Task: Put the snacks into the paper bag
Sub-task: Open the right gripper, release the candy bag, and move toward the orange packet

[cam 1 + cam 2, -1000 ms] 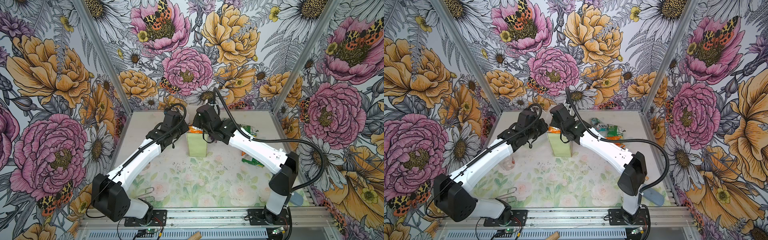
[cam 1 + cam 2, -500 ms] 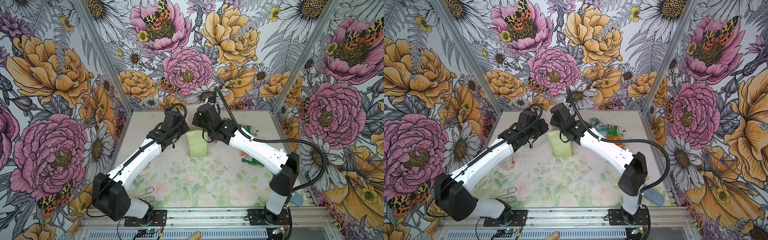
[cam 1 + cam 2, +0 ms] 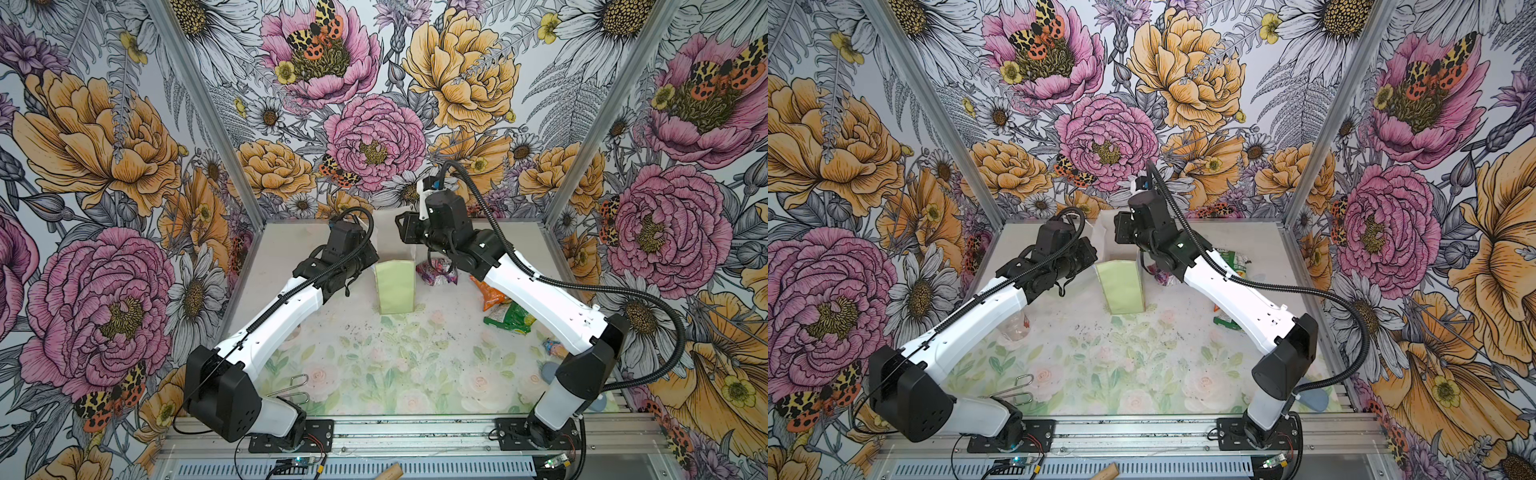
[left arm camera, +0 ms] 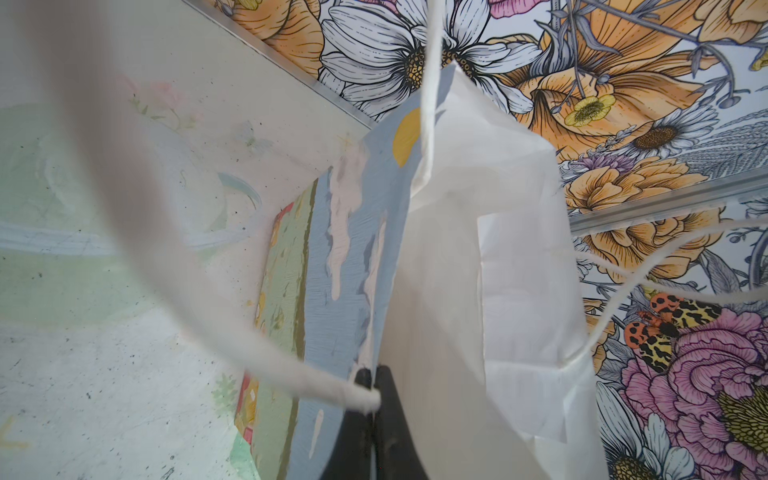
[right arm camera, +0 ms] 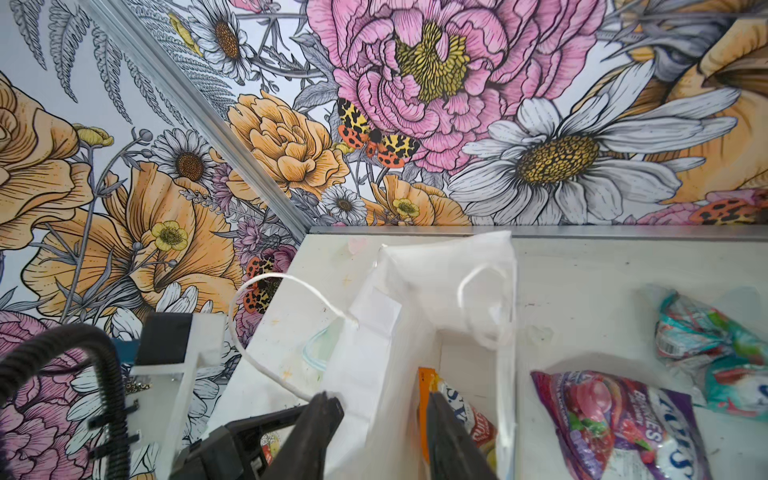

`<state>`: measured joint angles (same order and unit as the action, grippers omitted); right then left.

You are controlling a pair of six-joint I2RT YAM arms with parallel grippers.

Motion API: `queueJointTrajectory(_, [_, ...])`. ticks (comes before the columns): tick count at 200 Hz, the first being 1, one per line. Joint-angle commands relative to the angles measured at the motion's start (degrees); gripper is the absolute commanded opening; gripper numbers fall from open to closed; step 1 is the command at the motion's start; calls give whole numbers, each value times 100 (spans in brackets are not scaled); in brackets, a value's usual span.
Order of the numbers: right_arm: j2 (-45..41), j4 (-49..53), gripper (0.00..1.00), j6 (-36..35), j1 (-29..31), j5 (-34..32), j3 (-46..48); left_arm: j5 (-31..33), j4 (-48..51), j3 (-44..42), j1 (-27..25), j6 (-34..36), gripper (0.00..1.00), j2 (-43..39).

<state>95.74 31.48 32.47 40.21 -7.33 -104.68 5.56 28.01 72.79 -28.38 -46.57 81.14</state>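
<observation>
The paper bag (image 3: pixel 395 286) stands upright at the middle back of the table, pale green outside (image 3: pixel 1121 289) and white inside (image 5: pixel 419 299). My left gripper (image 4: pixel 372 376) is shut on the bag's wall, where a white cord handle (image 4: pixel 291 374) meets it. My right gripper (image 5: pixel 382 405) hangs open over the bag's mouth. An orange snack packet (image 5: pixel 461 413) lies inside the bag beside one finger. More snacks lie on the table to the right: a pink-purple packet (image 5: pixel 615 424) (image 3: pixel 436 272), a teal one (image 5: pixel 715 345), an orange one (image 3: pixel 492 295), a green one (image 3: pixel 509 320) and a tiny candy (image 3: pixel 552 345).
A blue-grey oval thing (image 3: pixel 550 370) lies at the front right by the right arm's base. Wire clips (image 3: pixel 291 386) lie at the front left. A clear plastic cup (image 3: pixel 1015 326) sits under the left arm. The flowered walls close in the back and both sides.
The orange packet that my right gripper held at the bag's mouth now lies inside the bag. The right jaws have opened. The left gripper has kept its hold.
</observation>
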Motion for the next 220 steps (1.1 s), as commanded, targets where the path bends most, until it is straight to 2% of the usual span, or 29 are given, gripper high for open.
queueJointTrajectory(1, [-579,453,54,-613,-305,371,-17,-108,-6,134,-36,17,0,11])
queueJointTrajectory(30, [-1084,1050,70,-962,-749,120,126,-108,-3,145,-36,16,0,31])
queueJointTrajectory(74, [-1637,1771,89,-1050,-1746,533,544,-139,0,164,-37,7,0,77])
queueJointTrajectory(110, [-1524,2545,91,-812,-2650,892,758,-206,-1,195,-24,59,0,161])
queueJointTrajectory(142, [-1452,2583,91,-458,-3265,1411,1345,-243,-1,224,-27,68,0,200])
queueJointTrajectory(151, [-1393,2588,94,-450,-3385,1578,1520,-248,-5,235,-36,77,0,207])
queueJointTrajectory(167, [-1196,2590,99,-616,-3527,1767,1786,-275,1,244,-22,86,0,213])
queueJointTrajectory(189, [-809,2653,100,-1026,-3586,1745,1947,-290,1,244,-14,86,0,226])
queueJointTrajectory(220, [87,3129,100,-1707,-3605,1190,1494,-294,-5,235,-18,76,0,235])
